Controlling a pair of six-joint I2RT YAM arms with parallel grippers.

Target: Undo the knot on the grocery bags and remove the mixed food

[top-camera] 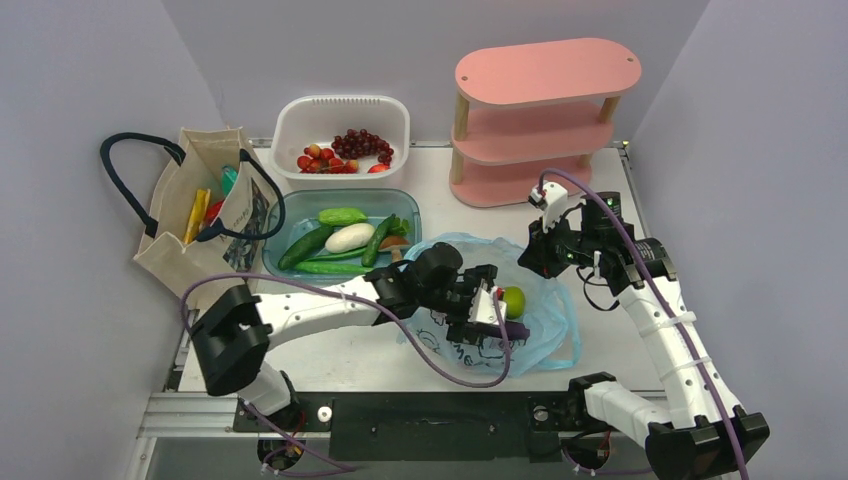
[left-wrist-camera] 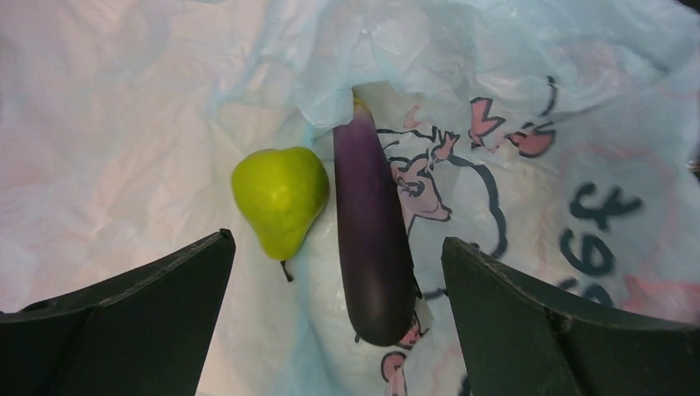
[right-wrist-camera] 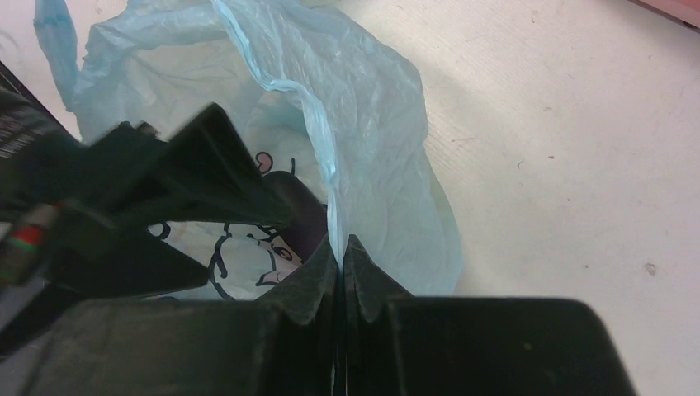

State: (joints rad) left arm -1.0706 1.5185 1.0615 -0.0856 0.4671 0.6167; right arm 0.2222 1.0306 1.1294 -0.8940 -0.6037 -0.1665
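I am working on a white table (top-camera: pixel 340 355), matte and flecked with small scuff marks in the right wrist view. Plain pale lilac-grey walls (top-camera: pixel 80 100) box it in on three sides, and a dark rail (top-camera: pixel 430 412) runs along the near edge.

The light blue bag (top-camera: pixel 555 325) lies crumpled near the front centre, its mouth open. My right gripper (right-wrist-camera: pixel 340 272) has its fingers pressed together on the rim of the film and holds it up. My left gripper (left-wrist-camera: pixel 334 330) hangs over the opening with its fingers spread wide, touching nothing. Below it a green pear (left-wrist-camera: pixel 281 198) and a purple eggplant (left-wrist-camera: pixel 371 239) lie side by side on the printed plastic.

At the far left stands the canvas tote (top-camera: pixel 190 245), with coloured packets (top-camera: pixel 200 210) showing inside. A teal tub (top-camera: pixel 400 203) and a white basket (top-camera: pixel 340 115) sit behind the bag. A pink shelf (top-camera: pixel 545 120) stands at the back right.
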